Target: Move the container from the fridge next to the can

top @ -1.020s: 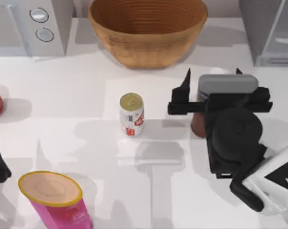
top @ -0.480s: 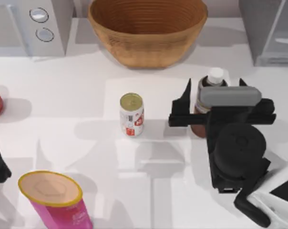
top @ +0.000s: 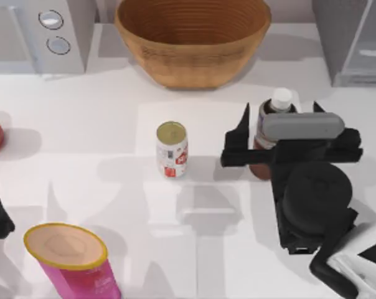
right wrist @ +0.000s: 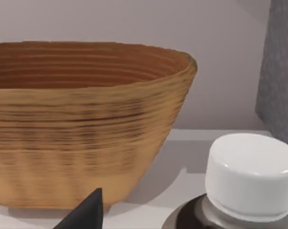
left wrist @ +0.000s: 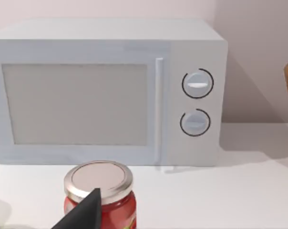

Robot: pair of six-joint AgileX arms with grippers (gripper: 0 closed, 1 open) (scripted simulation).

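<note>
While right gripper (top: 280, 111) jaws stand apart around container (top: 281, 99), can (top: 172, 149) sits well left (left arm parked).

The container (top: 276, 109), a slim bottle with a white screw cap and dark reddish-brown contents, stood upright on the table, well right of the can. The can (top: 172, 149), a small white tin with red markings and a dull gold top, stood upright. The fridge (top: 350, 40), dark grey with a pale door panel, sat behind and right of the can.
</note>
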